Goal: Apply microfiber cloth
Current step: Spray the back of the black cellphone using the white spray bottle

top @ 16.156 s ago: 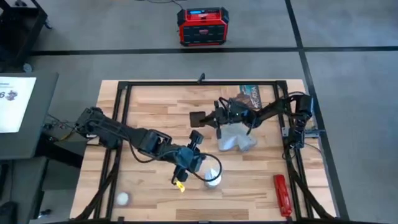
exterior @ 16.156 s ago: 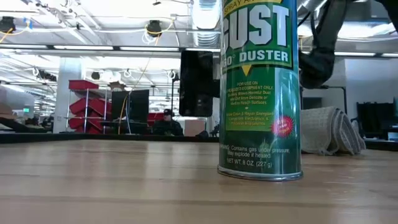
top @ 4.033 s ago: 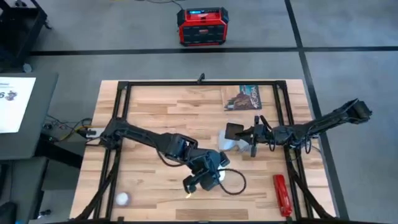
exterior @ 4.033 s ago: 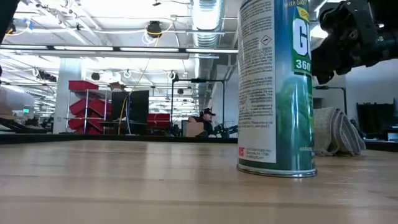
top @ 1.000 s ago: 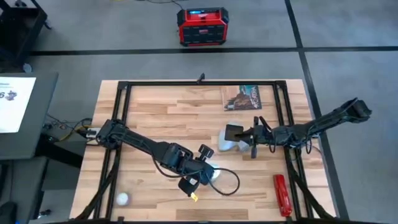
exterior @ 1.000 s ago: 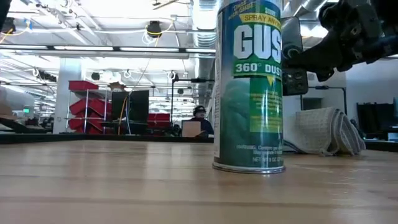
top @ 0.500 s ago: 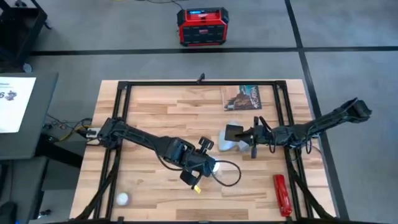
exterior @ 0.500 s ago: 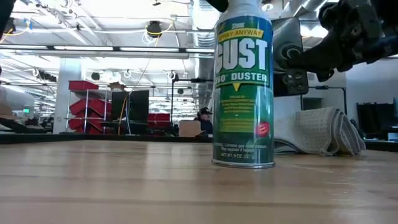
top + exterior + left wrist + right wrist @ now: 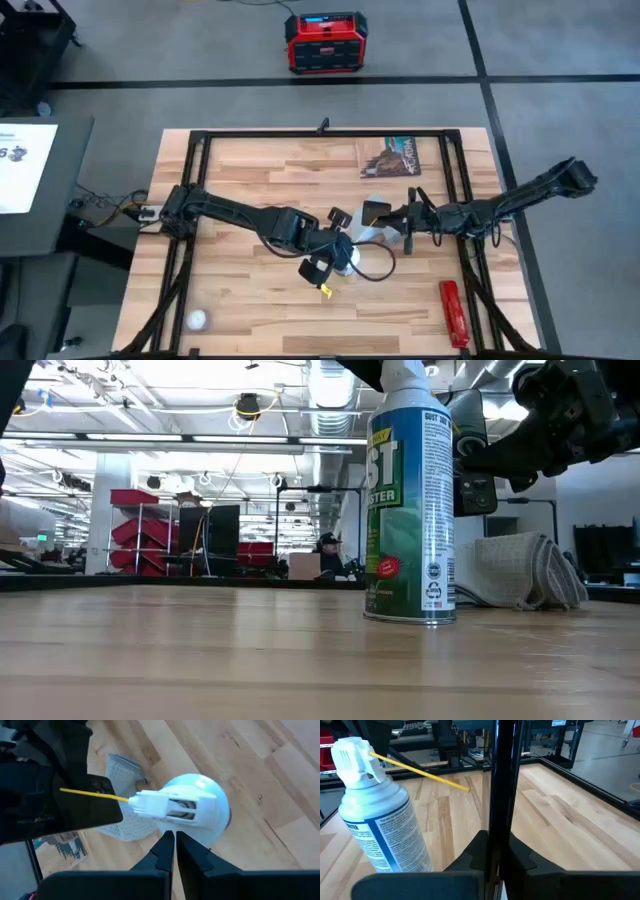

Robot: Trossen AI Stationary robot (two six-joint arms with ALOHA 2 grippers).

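On the wooden bench point(image 9: 250, 170), the microfiber cloth point(image 9: 363, 235) is seen just beneath the right tool point(image 9: 390, 214) and close beside the left tool point(image 9: 336, 250). It is a pale grey-blue fabric, bunched into a soft rumpled heap rather than spread flat, and a fine grid weave is shown on its surface in the left wrist view. A green and white duster can point(image 9: 412, 510) is stood upright directly under the left tool, whose fingers are pressed together at the can's white nozzle; whether the nozzle is touched cannot be told. A black phone point(image 9: 374, 211) is pinched by the right tool and held over the cloth. A thin yellow straw point(image 9: 420, 767) is fitted to the nozzle.
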